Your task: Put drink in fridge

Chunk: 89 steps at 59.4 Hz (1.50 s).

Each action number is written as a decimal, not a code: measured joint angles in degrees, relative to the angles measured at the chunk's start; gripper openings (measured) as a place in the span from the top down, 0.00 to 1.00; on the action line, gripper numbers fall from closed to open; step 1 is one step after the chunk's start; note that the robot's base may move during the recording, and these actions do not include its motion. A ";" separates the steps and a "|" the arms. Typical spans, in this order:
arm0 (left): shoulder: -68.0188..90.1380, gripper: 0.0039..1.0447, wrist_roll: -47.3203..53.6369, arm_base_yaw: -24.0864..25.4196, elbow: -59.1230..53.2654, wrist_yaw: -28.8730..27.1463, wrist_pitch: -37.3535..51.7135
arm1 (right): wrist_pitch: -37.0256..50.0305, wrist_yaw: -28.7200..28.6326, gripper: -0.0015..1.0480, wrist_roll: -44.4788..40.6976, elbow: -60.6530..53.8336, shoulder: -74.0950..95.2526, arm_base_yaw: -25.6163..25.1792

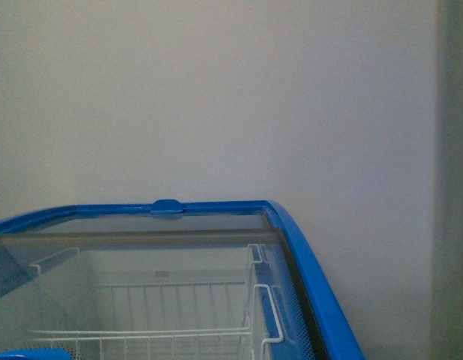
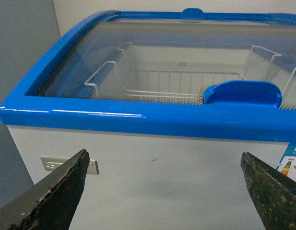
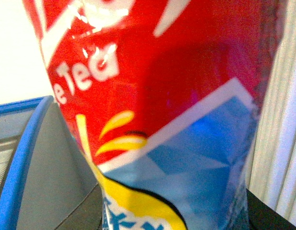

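The drink (image 3: 157, 105) sits so close to the right wrist camera that its red label with white lettering, and the blue and yellow print below it, fills almost the whole view. Dark finger edges show low on either side of the bottle, so the right end effector (image 3: 174, 218) appears to be clamped on it, carrying it upright just beside the fridge (image 1: 314, 270), whose blue rim (image 3: 20, 158) curves past at one side. Neither cap nor liquid is visible from here. The front view shows no arm at all, only the far corner of the fridge against a plain wall (image 1: 216, 90), with the glass lid (image 1: 141, 251) lying over the white wire baskets (image 1: 171, 307). The left end effector (image 2: 163, 155) hangs in front of the fridge's white front panel, lower than the rim, fingers (image 2: 56, 191) spread wide with nothing between them. It faces the blue handle (image 2: 242, 93) on the lid's near edge, which suggests it is there to slide the glass aside while the other arm keeps the bottle ready. The lid seems to cover the opening, though reflections make that uncertain; if so, the bottle cannot go in until the glass is moved, and the baskets below look free to take it.
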 joint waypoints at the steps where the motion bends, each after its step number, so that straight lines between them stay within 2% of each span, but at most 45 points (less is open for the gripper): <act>1: 0.00 0.08 0.00 0.00 0.00 0.02 0.00 | 0.00 0.00 0.61 0.00 0.00 0.00 0.00; 4: 0.15 0.08 -0.52 0.17 0.07 0.81 -0.13 | 0.00 0.04 0.61 0.00 0.00 0.00 0.00; 7: 4.24 0.08 -4.63 3.72 1.42 10.80 -1.49 | 0.00 0.04 0.61 0.02 0.00 0.00 0.00; 11: 12.70 0.08 -6.27 6.95 3.04 18.95 2.99 | 0.00 0.00 0.61 0.00 0.00 0.02 0.00; 21: 28.41 0.08 -3.54 9.33 8.35 26.58 15.58 | 0.00 -0.07 0.61 0.00 0.00 0.00 0.00; 30: 42.14 0.08 7.41 9.11 16.17 33.77 24.48 | 0.00 0.02 0.61 0.00 0.00 0.02 0.00; 35: 47.04 0.08 17.40 8.61 19.47 39.54 23.08 | 0.00 -0.02 0.61 0.00 0.00 0.02 0.02; 40: 50.71 0.08 25.94 8.35 21.62 43.01 20.26 | 0.00 0.02 0.61 0.00 0.00 0.00 0.02; 41: 52.09 0.08 30.56 8.24 22.47 43.67 18.86 | 0.00 0.04 0.61 0.00 0.00 0.02 0.02; 44: 57.09 0.08 44.30 7.98 25.51 44.48 14.78 | 0.00 0.02 0.61 0.00 0.00 0.02 0.02; 46: 58.64 0.08 48.54 7.82 26.45 44.48 14.27 | 0.00 0.02 0.61 0.00 0.00 0.02 0.02; 47: 64.26 0.08 67.19 6.80 32.72 44.65 8.96 | 0.00 0.00 0.61 0.00 0.00 0.02 0.02; 51: 65.94 0.08 71.71 6.58 34.58 44.46 7.43 | 0.00 0.02 0.61 0.00 0.00 0.02 0.02; 68: 73.77 0.08 79.41 6.43 41.03 42.05 6.32 | 0.00 0.02 0.61 0.00 0.00 0.02 0.02; 89: 85.18 0.08 79.03 5.55 51.25 43.10 7.52 | 0.00 0.00 0.61 0.00 0.00 0.02 0.02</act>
